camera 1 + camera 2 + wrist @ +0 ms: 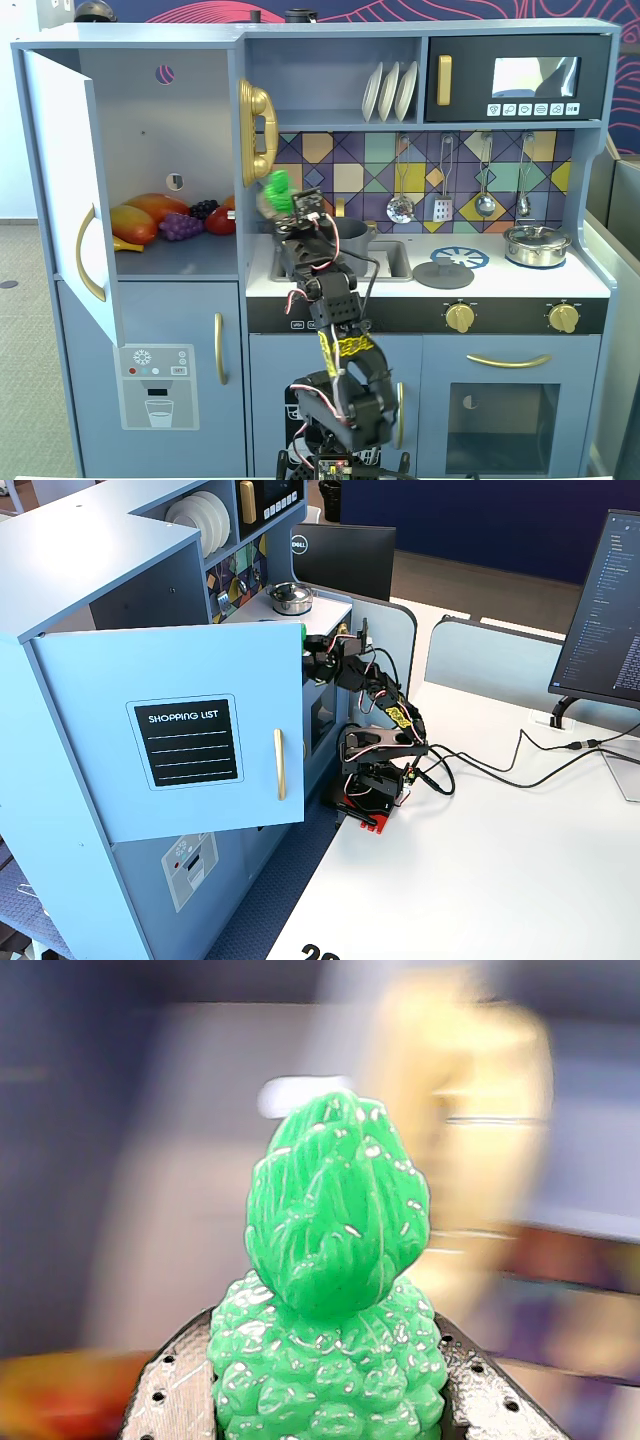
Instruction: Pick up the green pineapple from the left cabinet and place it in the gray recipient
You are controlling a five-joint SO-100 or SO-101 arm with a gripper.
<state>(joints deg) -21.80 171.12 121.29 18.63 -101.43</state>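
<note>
My gripper (277, 203) is shut on the green pineapple (275, 188) and holds it in the air just right of the left cabinet (150, 130), in front of the gold phone. The cabinet's door (60, 180) stands wide open. In the wrist view the pineapple (335, 1310) fills the centre, crown up, and the gripper (330, 1405) squeezes its bumpy body between both fingers (170, 1400). The gray recipient (354, 236) sits in the sink, partly hidden behind the arm. In the side fixed view the open door (190, 740) hides the pineapple.
Orange, purple and red toy fruits (165, 220) lie on the cabinet shelf. The gold phone (258, 130) hangs on the cabinet's right wall. A flat gray lid (443, 272) and a shiny silver pot (537, 243) are on the counter. Utensils hang above.
</note>
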